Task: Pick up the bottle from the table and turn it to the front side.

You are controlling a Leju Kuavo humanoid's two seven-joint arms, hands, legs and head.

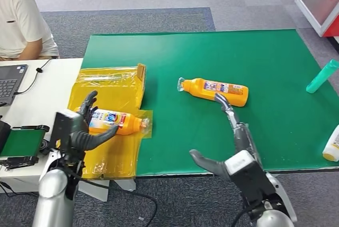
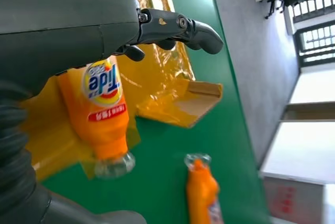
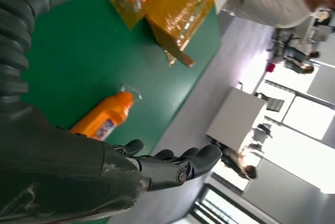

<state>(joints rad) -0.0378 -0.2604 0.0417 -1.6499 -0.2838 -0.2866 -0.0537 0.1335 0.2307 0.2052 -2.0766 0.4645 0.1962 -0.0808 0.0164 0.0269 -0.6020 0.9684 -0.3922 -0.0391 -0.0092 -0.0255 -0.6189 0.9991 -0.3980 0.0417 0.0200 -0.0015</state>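
Left hand [image 1: 86,126], fingers spread, straddles the orange plastic Tide bottle [image 1: 116,121] lying on yellow plastic wrap [image 1: 108,155], lower left. Right hand [image 1: 235,142], fingers apart, empty, near a second orange bottle [image 1: 214,90] lying centre-frame on the green mat [image 1: 259,57].

Head cam sits up high looking forward and down over the whole green surface [image 1: 256,62], both arms coming in from below. Left wrist cam is turned sideways, super close behind the left hand [image 2: 79,30]. Right wrist cam is tilted too, right behind the right hand [image 3: 118,171]. All three catch the yellow bag [image 1: 112,86] and both orange bottles.
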